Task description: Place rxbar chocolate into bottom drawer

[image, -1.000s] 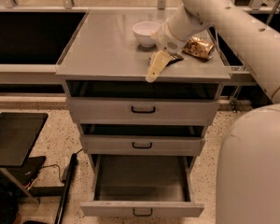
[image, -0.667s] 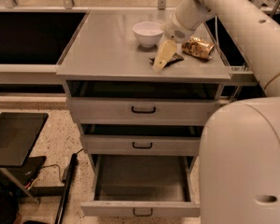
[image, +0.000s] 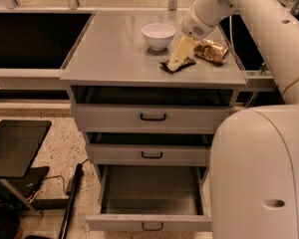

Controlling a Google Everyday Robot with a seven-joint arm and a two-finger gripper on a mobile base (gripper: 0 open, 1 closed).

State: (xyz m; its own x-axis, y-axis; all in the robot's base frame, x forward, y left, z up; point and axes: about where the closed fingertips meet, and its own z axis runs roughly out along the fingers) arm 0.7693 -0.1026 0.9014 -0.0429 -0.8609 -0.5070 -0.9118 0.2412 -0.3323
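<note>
The rxbar chocolate (image: 188, 62), a small flat dark bar, lies on the grey cabinet top (image: 114, 51) in front of the white bowl, right of centre. My gripper (image: 175, 59) points down from the upper right, and its pale tip hovers well above the bar, hiding its middle. The bottom drawer (image: 149, 223) is pulled out at the foot of the cabinet. Its grey inside shows nothing in it, and its dark handle is on the front.
A white bowl (image: 158, 35) stands just behind the bar. A crinkled gold snack bag (image: 212, 50) lies to its right, near the arm. The two upper drawers (image: 152, 117) are slightly ajar. My white base (image: 261, 173) fills the lower right. A dark stand (image: 15, 146) is on the left.
My gripper has moved from over the cabinet top's front edge back and to the right, to above the dark bar. My white body now fills more of the right side.
</note>
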